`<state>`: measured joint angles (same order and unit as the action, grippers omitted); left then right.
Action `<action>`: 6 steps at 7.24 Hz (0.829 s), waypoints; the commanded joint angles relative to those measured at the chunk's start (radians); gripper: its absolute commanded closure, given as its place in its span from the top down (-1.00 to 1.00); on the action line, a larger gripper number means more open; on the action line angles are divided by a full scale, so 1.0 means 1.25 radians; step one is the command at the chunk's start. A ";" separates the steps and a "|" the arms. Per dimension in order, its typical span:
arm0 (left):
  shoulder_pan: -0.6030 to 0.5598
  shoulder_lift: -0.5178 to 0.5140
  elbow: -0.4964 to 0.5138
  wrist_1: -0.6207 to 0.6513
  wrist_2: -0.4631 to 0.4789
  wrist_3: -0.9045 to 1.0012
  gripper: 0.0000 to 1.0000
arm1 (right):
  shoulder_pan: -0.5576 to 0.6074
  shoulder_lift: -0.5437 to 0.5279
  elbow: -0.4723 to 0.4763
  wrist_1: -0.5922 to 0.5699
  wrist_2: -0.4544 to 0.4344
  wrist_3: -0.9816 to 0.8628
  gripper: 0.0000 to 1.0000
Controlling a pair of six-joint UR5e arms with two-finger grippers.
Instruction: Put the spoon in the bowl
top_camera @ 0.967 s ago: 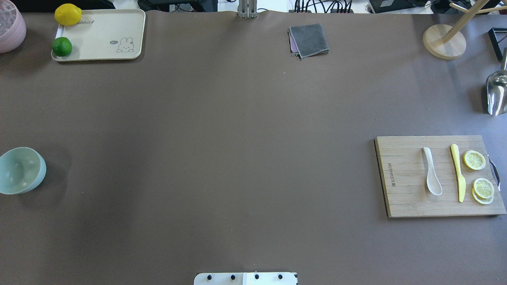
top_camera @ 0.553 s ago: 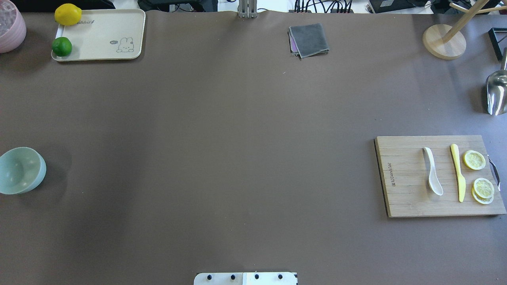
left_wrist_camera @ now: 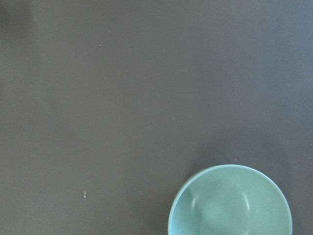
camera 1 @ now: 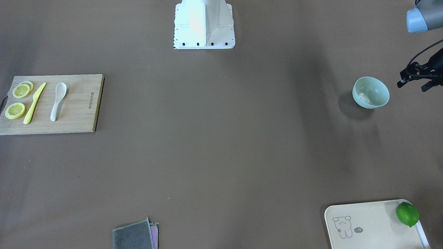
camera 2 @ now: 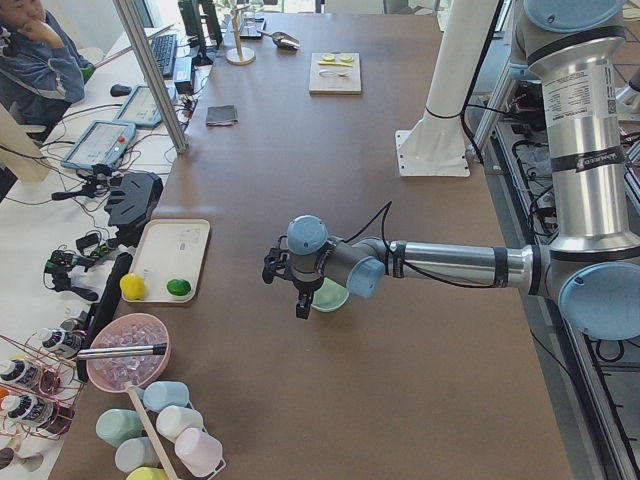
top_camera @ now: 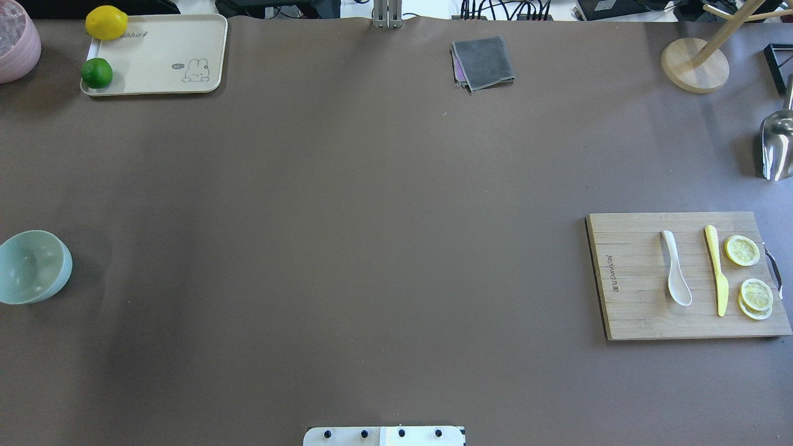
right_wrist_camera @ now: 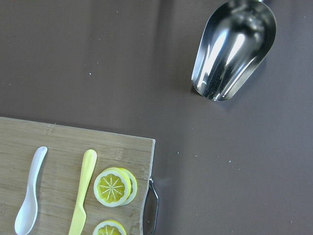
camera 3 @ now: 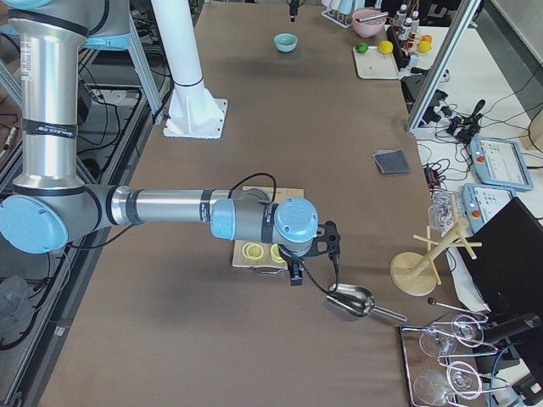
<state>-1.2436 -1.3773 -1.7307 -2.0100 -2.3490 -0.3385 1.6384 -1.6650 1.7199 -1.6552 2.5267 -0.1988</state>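
On the cutting board [top_camera: 626,316], right end of the table: the white spoon [top_camera: 676,267] lies flat with its scoop toward the robot. A yellow knife [top_camera: 715,269] lies beside it, and lemon slices [top_camera: 742,250] lie past that.
Far left end: the green bowl [top_camera: 61,272] sits well apart from the spoon.
Right arm: the right gripper [camera 3: 294,276] hangs off the board's outer edge, near a metal scoop [right_wrist_camera: 232,49]. Its fingers are wide apart.
Left arm: the left gripper [camera 1: 412,83] hovers just beside the bowl. Its fingers are wide apart too.
Step in hand: reaching for the bowl, I'd say, since nothing is picked up yet.
Picking up the spoon well: bring the right gripper over the board and set the jaws across the handle on the side away from the knife. Come straight down and pinch low and firmly, because the handle looks smooth and sits close to the wood.
Watch for: nudging the knife, and the long carry to the bowl.
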 commanded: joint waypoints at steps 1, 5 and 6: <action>0.042 -0.005 0.035 -0.039 0.002 -0.027 0.78 | 0.000 -0.001 -0.004 -0.001 0.003 0.001 1.00; 0.079 -0.010 0.097 -0.114 0.000 -0.032 0.71 | 0.000 -0.008 0.000 0.001 0.001 0.000 1.00; 0.087 -0.010 0.101 -0.115 0.000 -0.032 0.66 | 0.000 -0.012 0.001 0.001 0.001 0.000 1.00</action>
<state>-1.1463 -1.3893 -1.6128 -2.1473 -2.3483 -0.3789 1.6383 -1.6758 1.7191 -1.6539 2.5286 -0.1992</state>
